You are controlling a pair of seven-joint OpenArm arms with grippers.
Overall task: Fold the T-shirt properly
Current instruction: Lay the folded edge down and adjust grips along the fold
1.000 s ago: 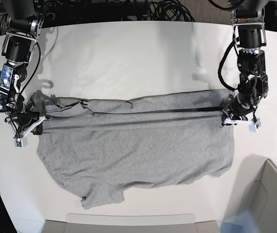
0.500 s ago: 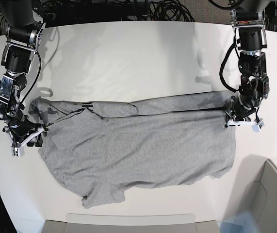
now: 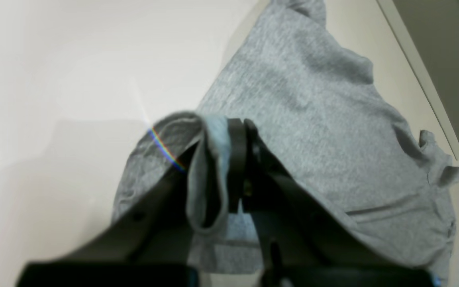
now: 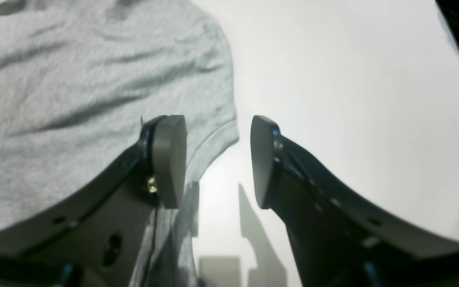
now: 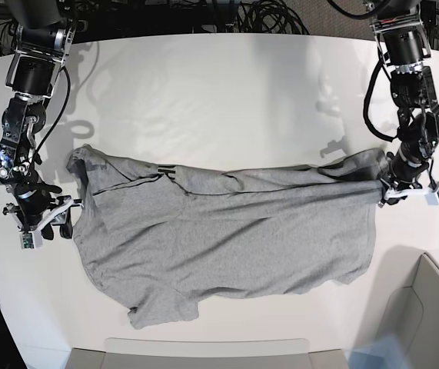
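T-shirt (image 5: 227, 246) fabric sits pinched in the closed left gripper (image 3: 235, 163), while the right gripper (image 4: 218, 161) angles downward, wide open and empty.

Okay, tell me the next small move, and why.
Probably the right fingers should move to the T-shirt's edge and grip it: the left ones are shut on the T-shirt, pulling its edge out to their side, while the right fingers stand open with nothing between them.

Left pincer (image 3: 229, 159) blurred, lettering too small
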